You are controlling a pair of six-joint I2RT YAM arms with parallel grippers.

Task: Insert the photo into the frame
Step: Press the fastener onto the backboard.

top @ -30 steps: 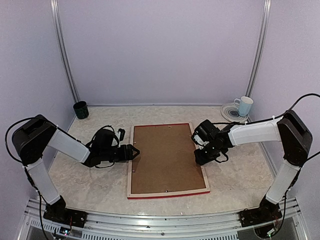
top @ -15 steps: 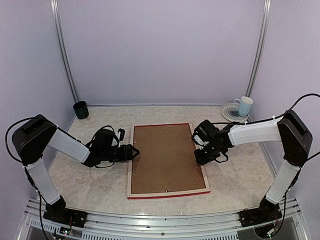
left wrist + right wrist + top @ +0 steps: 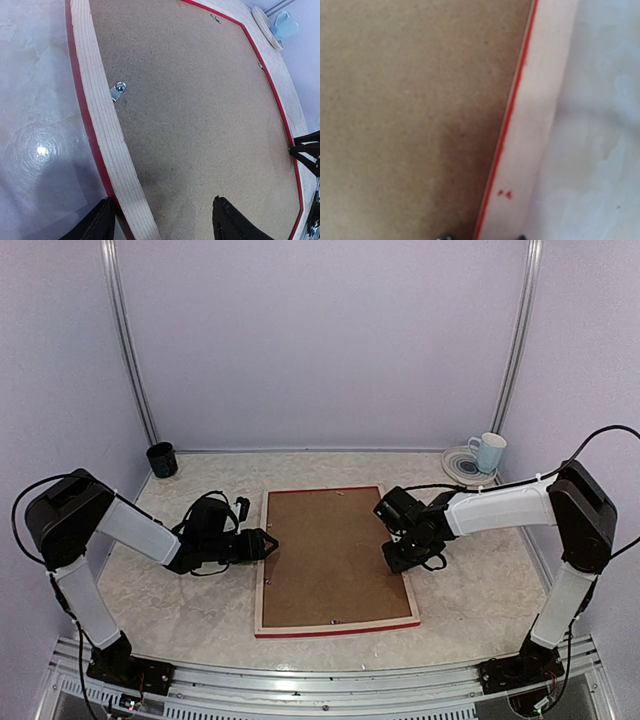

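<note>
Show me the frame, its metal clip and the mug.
frame point(image 3: 104, 125), left wrist view, pale wood rail
metal clip point(image 3: 118, 90), left wrist view, its screw head
mug point(image 3: 489, 453), top external view, its side

**Table layout, top view**
The frame point(image 3: 263, 570) lies flat, back up, at picture centre on the table point(image 3: 480, 580), with the backing board point(image 3: 330, 555) seated in it. The left gripper point(image 3: 268, 543) is at the frame's left rail, the right gripper point(image 3: 392, 560) at its right rail. A cup point(image 3: 161, 459) stands at upper left; a mug point(image 3: 489, 452) on a saucer point(image 3: 455, 468) at upper right.
</note>
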